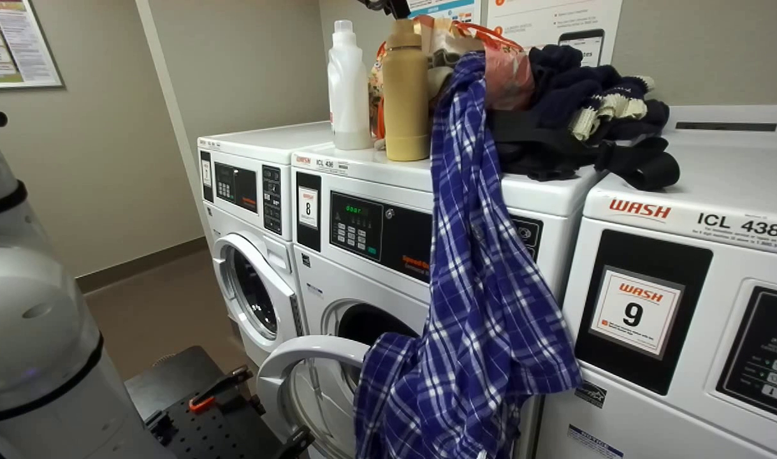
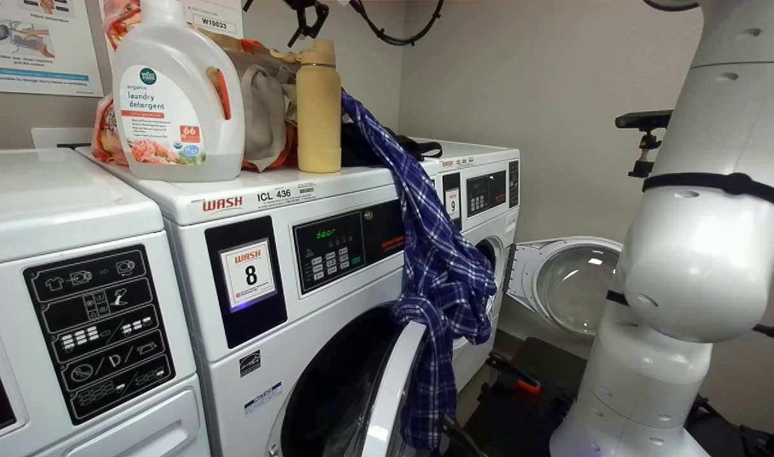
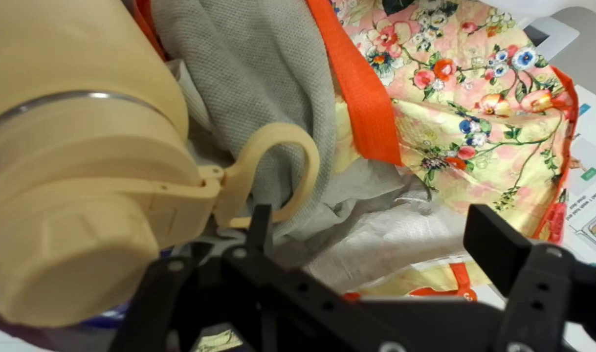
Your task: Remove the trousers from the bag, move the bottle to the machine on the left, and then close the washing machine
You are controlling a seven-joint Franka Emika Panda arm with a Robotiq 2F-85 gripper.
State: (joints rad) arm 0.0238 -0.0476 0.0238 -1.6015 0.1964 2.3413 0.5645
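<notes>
Washer 8 top (image 2: 365,179) — detergent jug (image 2: 177,95), tan bottle (image 2: 319,117), bag (image 3: 474,110), dark clothes (image 1: 566,92) — trousers (image 1: 480,274) overhanging.

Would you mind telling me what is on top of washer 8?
A beige bottle, a laundry detergent jug, a floral bag, gray cloth and dark clothes are there; blue plaid trousers hang over the front. Whatever lies beneath the bag and clothes is covered.

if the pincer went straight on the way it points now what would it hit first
Probably the floral bag or the grey cloth at its mouth; one finger might clip the bottle's loop first, since depth is unclear.
</notes>
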